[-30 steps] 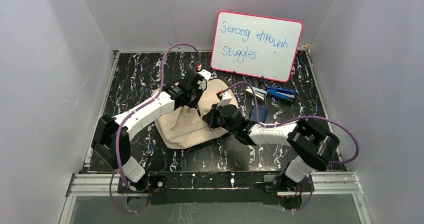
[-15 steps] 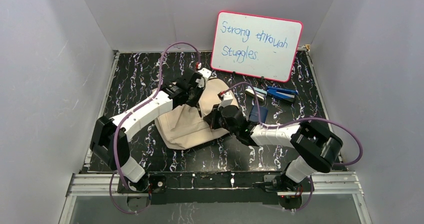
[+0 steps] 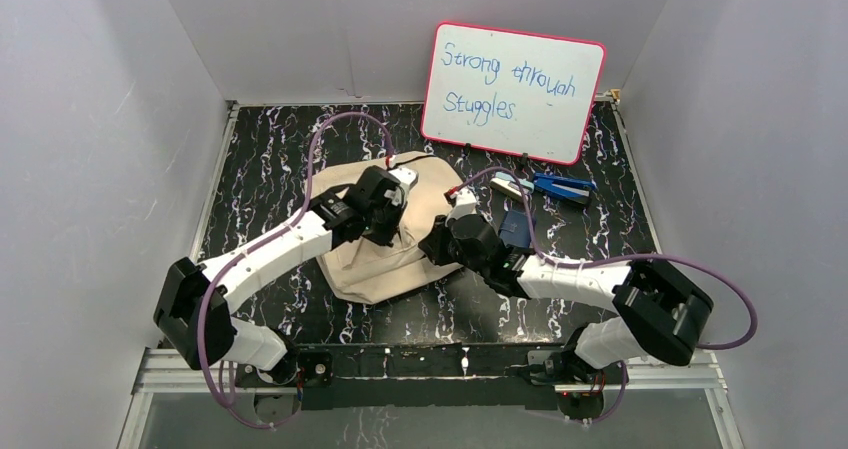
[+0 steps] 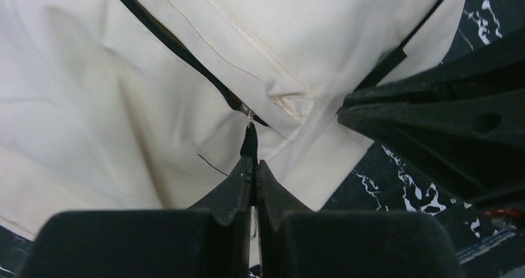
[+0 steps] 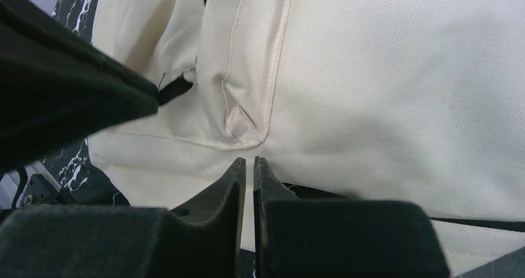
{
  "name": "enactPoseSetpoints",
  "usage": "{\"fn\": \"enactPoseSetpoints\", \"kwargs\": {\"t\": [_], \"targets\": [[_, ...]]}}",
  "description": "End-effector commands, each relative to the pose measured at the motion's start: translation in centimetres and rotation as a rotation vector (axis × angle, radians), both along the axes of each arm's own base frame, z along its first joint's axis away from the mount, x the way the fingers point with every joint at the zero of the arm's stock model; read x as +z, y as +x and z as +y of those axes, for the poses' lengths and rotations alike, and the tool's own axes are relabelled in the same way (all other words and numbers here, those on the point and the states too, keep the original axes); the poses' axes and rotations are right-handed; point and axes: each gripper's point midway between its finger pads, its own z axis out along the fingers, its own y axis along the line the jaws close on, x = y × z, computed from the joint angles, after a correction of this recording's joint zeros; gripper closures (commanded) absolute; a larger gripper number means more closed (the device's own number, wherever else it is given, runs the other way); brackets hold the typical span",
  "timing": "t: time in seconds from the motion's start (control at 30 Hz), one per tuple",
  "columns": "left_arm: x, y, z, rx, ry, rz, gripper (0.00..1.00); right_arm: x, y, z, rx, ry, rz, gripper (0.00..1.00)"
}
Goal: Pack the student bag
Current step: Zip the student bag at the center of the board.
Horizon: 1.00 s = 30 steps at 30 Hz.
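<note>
Closely, student bag (image 4: 93, 92) under left gripper (image 4: 252, 161) pinching its zipper pull (image 4: 249, 143), right gripper (image 5: 249, 161) shut

Bag (image 3: 375, 274): soft cream canvas, lying flat and slack on the table (image 3: 262, 169), about mid-table and slightly left of centre. The fabric is creased and rumpled. In the left wrist view a dark zipper (image 4: 186, 52) is seen running diagonally across the cloth to a small metal slider, and a black pull (image 4: 249, 143) extends straight off it. A black band (image 4: 402, 49) is noted along one edge. A stitched, folded corner tab (image 5: 238, 114) is recorded in the right wrist view. Whether the zipper is open cannot be told.
</note>
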Motion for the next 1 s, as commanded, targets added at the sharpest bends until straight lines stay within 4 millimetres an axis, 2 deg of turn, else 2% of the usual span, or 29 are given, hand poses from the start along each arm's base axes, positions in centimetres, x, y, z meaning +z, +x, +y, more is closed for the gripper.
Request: {"fn": "enactPoseSetpoints", "kwargs": {"t": [0.0, 0.2, 0.3, 0.63, 0.83, 0.97], "targets": [[-0.8, -3.3, -0.8, 0.008, -0.052, 0.075, 1.0, 1.0, 0.7, -1.0, -0.039, 0.01, -0.029, 0.82], [-2.5, -5.4, -1.6, -0.001, -0.042, 0.109, 1.0, 1.5, 1.1, -1.3, -0.04, 0.048, -0.003, 0.82], [-2.9, -5.8, -1.3, 0.009, -0.033, 0.106, 1.0, 1.9, 1.0, -1.1, -0.026, 0.071, 0.007, 0.82], [-3.1, -6.6, -0.2, 0.033, -0.036, 0.104, 1.0, 3.0, -0.5, 1.6, 0.073, 0.211, 0.087, 0.73], [-1.7, -4.1, 2.1, 0.14, 0.06, -0.026, 1.0, 2.6, -0.8, 2.3, 0.139, 0.182, 0.059, 0.62], [-0.4, -2.0, 2.7, 0.169, 0.127, -0.113, 1.0, 2.5, -0.7, 2.0, 0.167, 0.151, -0.019, 0.52]]}}
